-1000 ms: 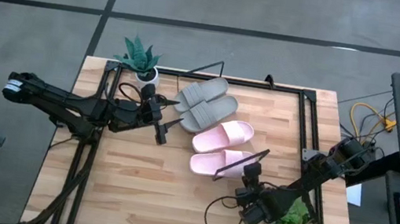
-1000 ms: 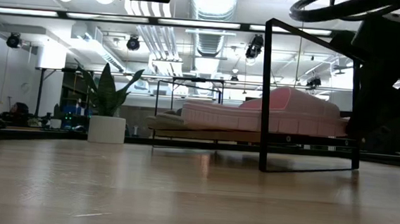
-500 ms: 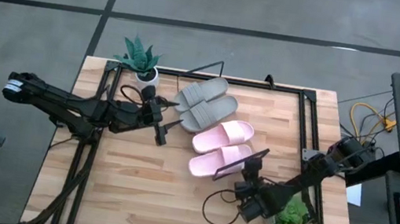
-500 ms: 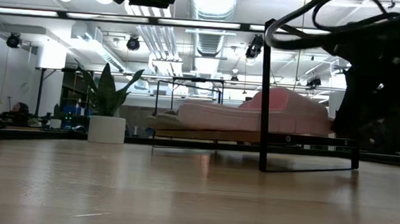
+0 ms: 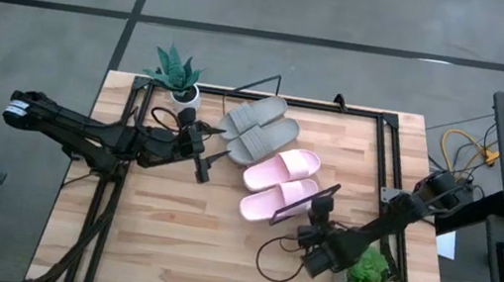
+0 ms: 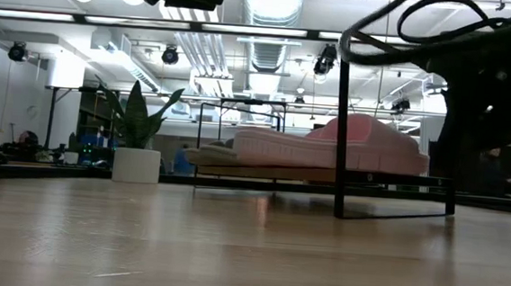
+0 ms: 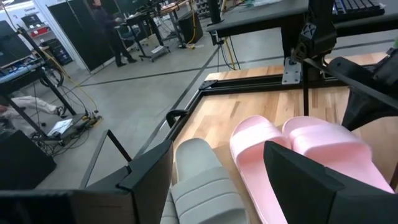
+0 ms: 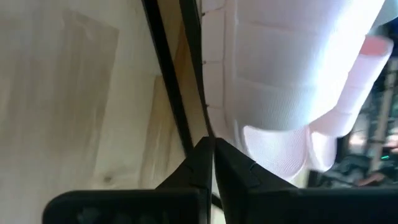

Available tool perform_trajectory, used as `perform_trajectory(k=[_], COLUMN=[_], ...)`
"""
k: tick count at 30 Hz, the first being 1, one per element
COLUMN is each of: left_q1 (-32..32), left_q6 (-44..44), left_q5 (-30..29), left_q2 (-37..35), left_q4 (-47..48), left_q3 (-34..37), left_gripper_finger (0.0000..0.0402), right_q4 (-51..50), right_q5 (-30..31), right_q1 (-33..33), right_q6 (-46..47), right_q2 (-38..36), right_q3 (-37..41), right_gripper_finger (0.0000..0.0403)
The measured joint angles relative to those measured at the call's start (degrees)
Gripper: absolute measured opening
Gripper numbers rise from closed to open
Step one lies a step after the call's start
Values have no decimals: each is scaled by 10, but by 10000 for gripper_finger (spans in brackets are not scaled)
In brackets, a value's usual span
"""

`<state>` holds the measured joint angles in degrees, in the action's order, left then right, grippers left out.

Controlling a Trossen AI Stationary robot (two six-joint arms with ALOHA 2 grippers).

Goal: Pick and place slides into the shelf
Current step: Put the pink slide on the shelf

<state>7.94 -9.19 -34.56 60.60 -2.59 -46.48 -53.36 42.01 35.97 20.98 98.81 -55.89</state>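
Observation:
Two grey slides [image 5: 259, 127] and two pale pink slides [image 5: 280, 170] lie side by side, soles down, on the slanted shelf [image 6: 340, 122]. Its black wire frame [image 5: 260, 85] shows past them. In the low view the pink slides [image 6: 327, 148] sit raised above the tabletop. My left gripper [image 5: 203, 161] hovers open at the shelf's left side and touches nothing. In its wrist view [image 7: 214, 168] the slides lie beyond the fingers. My right gripper [image 5: 321, 209] is shut at the shelf's near right corner. My right gripper [image 8: 211, 144] meets the shelf's thin black wire edge [image 8: 198, 93] with its shut fingertips [image 8: 200, 155], beside the pink slide [image 8: 280, 81]. It comes from the table's near right side. Whether the wire is pinched between the tips or only touched, I cannot tell.
A potted plant [image 5: 175, 75] stands at the far left corner of the table. A green plant [image 5: 370, 274] stands at the near right, close by my right arm. Black rails [image 5: 386, 151] run along the table's sides. Bare planks [image 5: 177, 240] lie on the near side.
My right gripper has crept a little toward the shelf's near right corner, its arm shifting in the low view. The shelf's frame and the pink slides on it have shifted slightly in that view. The slides stay in their places on the shelf.

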Motion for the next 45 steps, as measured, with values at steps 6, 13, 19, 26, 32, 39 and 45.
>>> perform_trajectory(k=[6,13,19,26,32,39,45], left_q1=[0,0,1,29,105,151,156], left_q6=[14,28,32,56,-31,-32,-32], left_q5=[0,0,6,188,148,55,56], left_q2=[-1,-4,-4,-5,68,162,230], left_q4=[0,0,10,91,91,77,56], left_q3=[-3,-2,-1,3,11,-2,-4], left_gripper_finger=[235,235,235,235,219,182,113], right_q4=[-19,17,118,159,165,165,164], right_q5=[-30,-25,-9,29,77,89,92], right_q1=[11,33,34,34,34,34,34], right_q6=[28,4,-98,-146,-155,-157,-159], right_q2=[-59,-200,-336,-463,-520,-529,-518], right_q3=[-9,-12,-6,-4,-3,-2,-1], right_gripper_finger=[8,8,8,9,9,9,8])
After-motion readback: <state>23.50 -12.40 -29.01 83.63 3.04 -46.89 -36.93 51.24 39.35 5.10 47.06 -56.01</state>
